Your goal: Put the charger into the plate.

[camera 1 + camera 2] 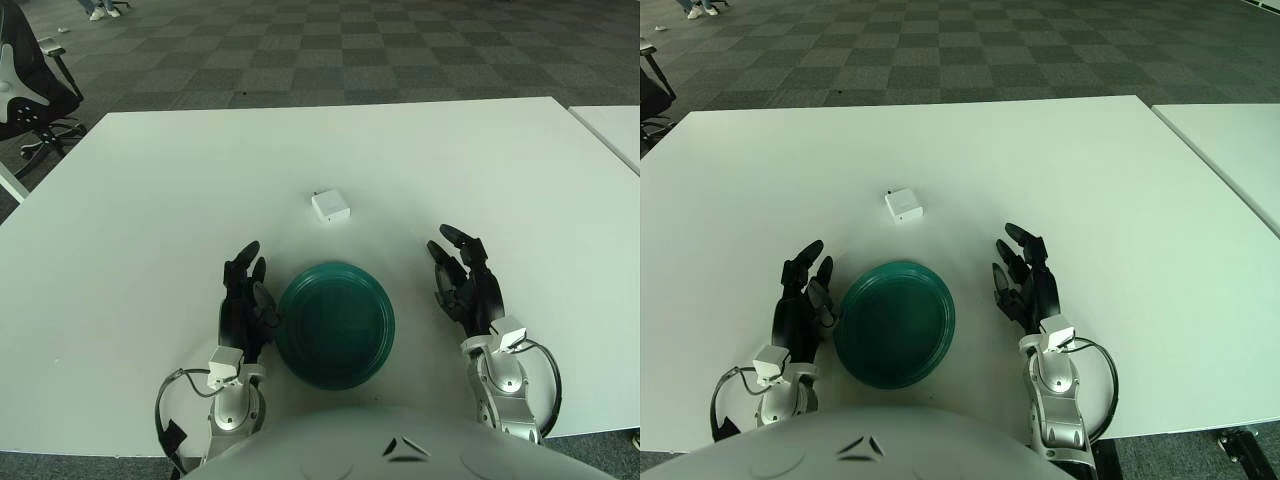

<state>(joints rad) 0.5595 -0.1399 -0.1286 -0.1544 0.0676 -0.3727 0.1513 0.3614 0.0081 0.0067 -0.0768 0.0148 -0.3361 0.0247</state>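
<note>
A white table [150,200] fills most of the frame from the middle down to the lower edge. A second white table [612,125] shows at the right edge of the frame, apart from the first by a narrow gap. Behind both, across the top of the frame, lies a floor of grey checkered carpet tiles [330,50]. At the upper left stands a black and white office chair [30,85] on a wheeled base. In the top left corner a pair of shoes [100,10] shows on the carpet.

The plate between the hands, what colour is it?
Dark green plate, clearest in the left eye view.
</note>
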